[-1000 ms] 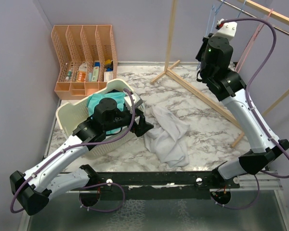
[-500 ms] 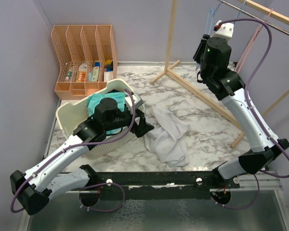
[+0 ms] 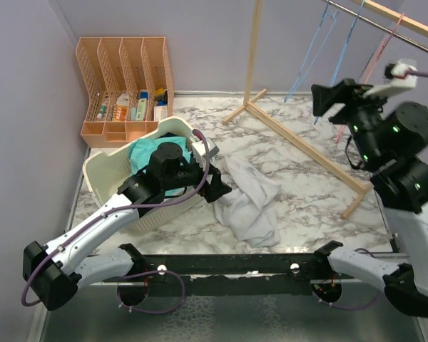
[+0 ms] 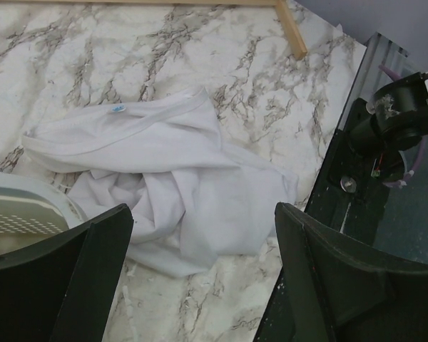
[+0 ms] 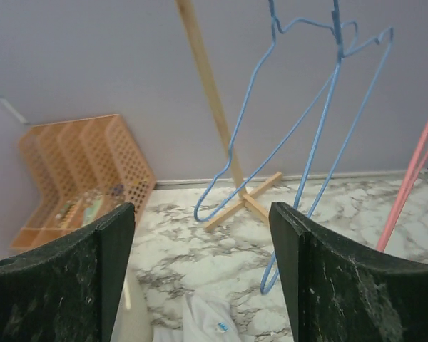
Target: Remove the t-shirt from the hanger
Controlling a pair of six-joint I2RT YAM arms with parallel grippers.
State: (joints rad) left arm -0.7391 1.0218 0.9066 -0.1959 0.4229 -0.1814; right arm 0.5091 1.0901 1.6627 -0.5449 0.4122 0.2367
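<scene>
At the lower centre of the top view, the white t-shirt [image 3: 248, 203] is lying crumpled on the marble table [image 3: 307, 192]. The left gripper [image 4: 200, 214] is hovering just above it, jaws spread and gripping nothing. Toward the upper right, the right gripper [image 5: 200, 210] is hanging wide open and empty, facing the bare blue hangers [image 5: 338, 43] that are dangling from the wooden rack [image 3: 299, 142].

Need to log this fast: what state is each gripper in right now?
Left gripper: jaws open, empty, above the crumpled white t-shirt.
Right gripper: jaws open, holding nothing.
</scene>
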